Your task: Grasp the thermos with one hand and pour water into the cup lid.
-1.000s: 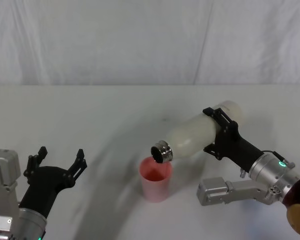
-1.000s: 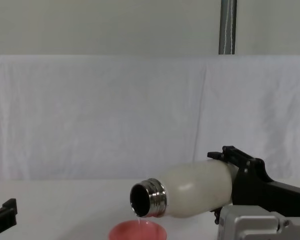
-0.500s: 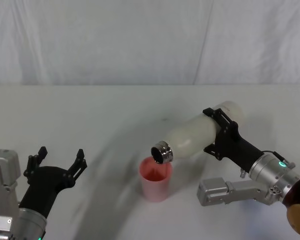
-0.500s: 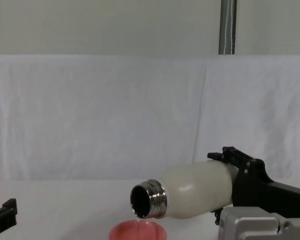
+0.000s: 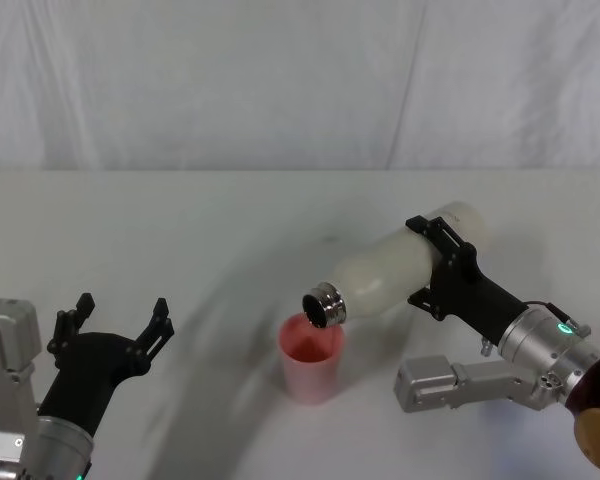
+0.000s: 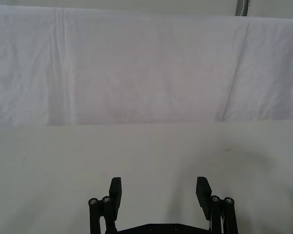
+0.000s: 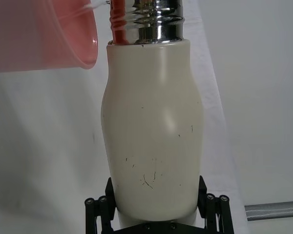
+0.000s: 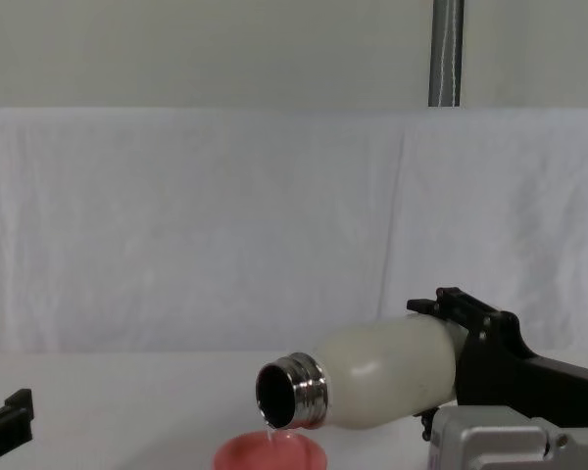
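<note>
1. One claw, my right gripper [image 5: 442, 268], is clamping the thermos [image 5: 395, 272] around its lower body.
2. I am tipping the thermos with its steel neck just above the pink cup lid [image 5: 312, 357], a thin stream falling in.
3. My left gripper [image 5: 112, 326] is idling well left of the cup lid, fingers spread apart.
4. Judging by its matte, rigid shell, the thermos is probably weighty with water; gripping the wide body suits it.

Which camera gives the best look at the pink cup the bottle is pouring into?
The head view: the whole pink cup stands on the table under the tilted thermos held by the right claw. The chest view catches just its rim at the bottom edge. The right wrist view shows part of its side beside the steel neck.
</note>
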Robot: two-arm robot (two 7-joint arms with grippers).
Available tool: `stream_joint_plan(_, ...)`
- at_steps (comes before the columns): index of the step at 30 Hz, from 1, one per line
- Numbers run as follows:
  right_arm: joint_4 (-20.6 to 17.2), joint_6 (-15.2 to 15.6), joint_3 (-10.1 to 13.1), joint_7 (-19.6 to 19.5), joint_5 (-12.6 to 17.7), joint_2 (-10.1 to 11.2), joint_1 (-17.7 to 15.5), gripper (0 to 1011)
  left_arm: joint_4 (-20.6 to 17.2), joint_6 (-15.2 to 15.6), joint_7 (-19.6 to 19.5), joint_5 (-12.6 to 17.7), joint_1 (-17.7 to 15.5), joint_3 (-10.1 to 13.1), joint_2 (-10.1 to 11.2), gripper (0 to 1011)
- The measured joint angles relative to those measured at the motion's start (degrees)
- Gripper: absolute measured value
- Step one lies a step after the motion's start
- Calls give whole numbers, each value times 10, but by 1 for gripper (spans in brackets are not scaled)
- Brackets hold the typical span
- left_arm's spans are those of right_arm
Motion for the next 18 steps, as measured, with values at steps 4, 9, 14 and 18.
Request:
stream_joint_plan(4,0,0,0,0,0,0,0,956,0,0,0,0,0,0,0,1001)
stream_joint_plan(9,0,0,0,0,0,0,0,956,0,0,0,0,0,0,0,1001)
stream_joint_plan(14,0,0,0,0,0,0,0,956,0,0,0,0,0,0,0,1001)
stream_joint_plan(18,0,0,0,0,0,0,0,956,0,0,0,0,0,0,0,1001)
